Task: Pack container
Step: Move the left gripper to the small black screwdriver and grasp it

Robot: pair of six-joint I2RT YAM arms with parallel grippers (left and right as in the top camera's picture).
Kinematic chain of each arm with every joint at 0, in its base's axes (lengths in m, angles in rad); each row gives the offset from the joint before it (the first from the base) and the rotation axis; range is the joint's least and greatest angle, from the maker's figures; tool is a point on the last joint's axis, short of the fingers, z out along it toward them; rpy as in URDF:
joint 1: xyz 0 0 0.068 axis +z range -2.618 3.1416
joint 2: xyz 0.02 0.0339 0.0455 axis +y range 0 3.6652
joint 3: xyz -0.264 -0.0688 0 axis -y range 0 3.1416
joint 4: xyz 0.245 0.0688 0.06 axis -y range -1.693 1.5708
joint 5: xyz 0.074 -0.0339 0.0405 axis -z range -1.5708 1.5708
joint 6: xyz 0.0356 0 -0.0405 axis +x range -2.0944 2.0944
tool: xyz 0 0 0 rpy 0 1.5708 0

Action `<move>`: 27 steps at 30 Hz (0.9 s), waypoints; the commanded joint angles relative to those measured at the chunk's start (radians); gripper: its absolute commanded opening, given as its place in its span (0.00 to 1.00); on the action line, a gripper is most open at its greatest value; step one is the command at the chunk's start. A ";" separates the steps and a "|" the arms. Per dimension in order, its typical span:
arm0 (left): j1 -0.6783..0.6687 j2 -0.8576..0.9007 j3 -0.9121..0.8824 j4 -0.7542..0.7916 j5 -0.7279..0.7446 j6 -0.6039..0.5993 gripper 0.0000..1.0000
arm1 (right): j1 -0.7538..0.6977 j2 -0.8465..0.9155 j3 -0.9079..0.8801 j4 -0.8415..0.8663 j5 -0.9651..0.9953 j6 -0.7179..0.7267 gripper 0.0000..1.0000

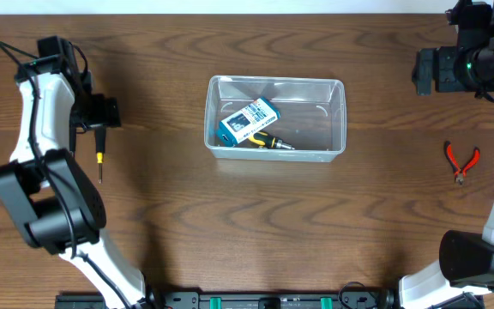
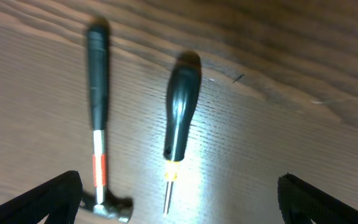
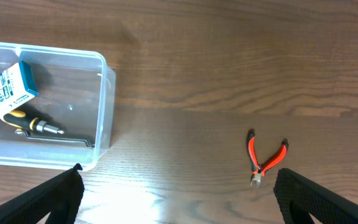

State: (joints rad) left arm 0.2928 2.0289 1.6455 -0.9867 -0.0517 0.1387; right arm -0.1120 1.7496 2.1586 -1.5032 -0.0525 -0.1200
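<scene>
From above, the clear container [image 1: 342, 129] sits mid-worktop [image 1: 230, 232], a little toward the far edge. Inside it lie a blue-and-white box [image 1: 249, 120] and, along the near wall, a yellow-handled screwdriver [image 1: 268, 142]. The left arm [image 1: 45, 94] hangs over the left side above a dark-handled screwdriver [image 1: 100, 165]. The right arm [image 1: 466, 64] is up at the far right corner, and red pliers [image 1: 462, 160] lie on the wood below it, well apart from the container.

At the left wrist, the left fingers [image 2: 51, 199] are spread wide and grip nothing. The dark-handled screwdriver lies on the wood between them, and beside it, not touching, a hammer [image 2: 97, 118] lies roughly parallel.

At the right wrist, the right fingers [image 3: 48, 199] are likewise spread and empty. The container is at the upper left, and the pliers lie with handles splayed at the lower right.
</scene>
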 commanded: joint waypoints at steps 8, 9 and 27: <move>0.011 0.061 -0.052 0.060 0.045 0.169 0.98 | -0.005 0.003 -0.003 0.000 0.021 0.000 0.99; 0.015 0.061 -0.066 0.071 0.068 0.186 0.98 | -0.005 0.003 -0.003 -0.001 0.028 -0.001 0.99; 0.051 0.064 -0.167 0.180 0.138 0.227 0.98 | -0.005 0.003 -0.003 -0.017 0.029 0.012 0.99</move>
State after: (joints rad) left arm 0.3424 2.0750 1.4979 -0.8112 0.0757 0.3485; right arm -0.1123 1.7496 2.1586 -1.5135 -0.0292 -0.1196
